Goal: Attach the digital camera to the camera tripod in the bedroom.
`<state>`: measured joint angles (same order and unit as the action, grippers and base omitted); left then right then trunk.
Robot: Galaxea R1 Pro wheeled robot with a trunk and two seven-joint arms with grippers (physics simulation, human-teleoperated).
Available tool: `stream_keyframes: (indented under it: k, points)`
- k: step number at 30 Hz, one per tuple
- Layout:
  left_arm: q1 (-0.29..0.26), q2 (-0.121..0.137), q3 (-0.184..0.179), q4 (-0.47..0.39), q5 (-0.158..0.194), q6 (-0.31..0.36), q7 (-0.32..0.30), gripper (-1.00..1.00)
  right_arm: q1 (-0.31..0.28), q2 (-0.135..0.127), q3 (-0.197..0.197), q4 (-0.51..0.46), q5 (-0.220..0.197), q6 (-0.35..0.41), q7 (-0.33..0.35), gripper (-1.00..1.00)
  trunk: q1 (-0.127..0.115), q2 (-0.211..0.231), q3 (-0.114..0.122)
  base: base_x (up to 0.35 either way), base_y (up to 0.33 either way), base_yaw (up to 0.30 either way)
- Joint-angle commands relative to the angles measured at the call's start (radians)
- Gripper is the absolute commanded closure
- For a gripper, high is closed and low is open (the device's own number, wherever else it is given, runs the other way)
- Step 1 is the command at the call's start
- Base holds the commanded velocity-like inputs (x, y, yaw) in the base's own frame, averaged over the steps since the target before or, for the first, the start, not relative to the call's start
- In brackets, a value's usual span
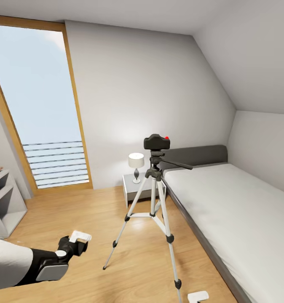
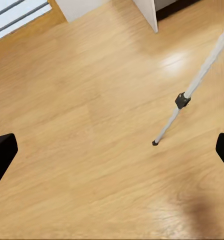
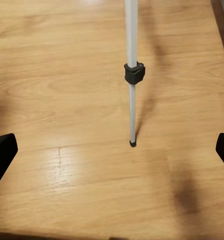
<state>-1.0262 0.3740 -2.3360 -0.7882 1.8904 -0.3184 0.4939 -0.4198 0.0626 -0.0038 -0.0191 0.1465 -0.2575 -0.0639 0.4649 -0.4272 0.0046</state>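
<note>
Camera (image 1: 156,142) seated atop tripod (image 1: 152,210); left gripper (image 1: 80,236) and right gripper (image 1: 198,296) wide, empty, low beside tripod. Could topple if legs clipped.

You see a camera tripod (image 1: 152,202) with smooth silver metal legs and matt black plastic joints and feet. On its head sits the digital camera (image 1: 156,142), matt black like plastic, with a glossy red button. The floor (image 1: 83,219) is light wood with a soft sheen, its grain plain in your wrist views. The walls look flat, matt grey. The bed (image 1: 226,210) on your right has a smooth white cloth mattress and a grey fabric headboard. The far window frame (image 1: 76,109) is warm wood.
</note>
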Motion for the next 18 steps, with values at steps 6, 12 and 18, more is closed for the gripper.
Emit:
stream_keyframes:
  k: [6, 12, 18]
  points:
    - [0.194, -0.006, -0.002, 0.037, 0.004, -0.007, 0.001, -1.00, 0.000, 0.000, -0.001, 0.002, 0.010, -0.002, -0.007, -1.00, 0.000, -0.001, 0.000, 0.000, 0.000, 0.000]
    - [0.465, -0.062, 0.027, 0.129, 0.004, -0.008, 0.001, -1.00, 0.000, 0.000, -0.001, 0.002, 0.010, -0.002, -0.007, -1.00, 0.000, -0.001, 0.000, 0.000, 0.000, 0.000]
    - [0.703, -0.139, 0.161, 0.272, 0.004, -0.008, 0.001, -1.00, 0.000, 0.000, -0.001, 0.002, 0.010, -0.002, -0.007, -1.00, 0.000, -0.001, 0.000, 0.000, 0.000, 0.000]
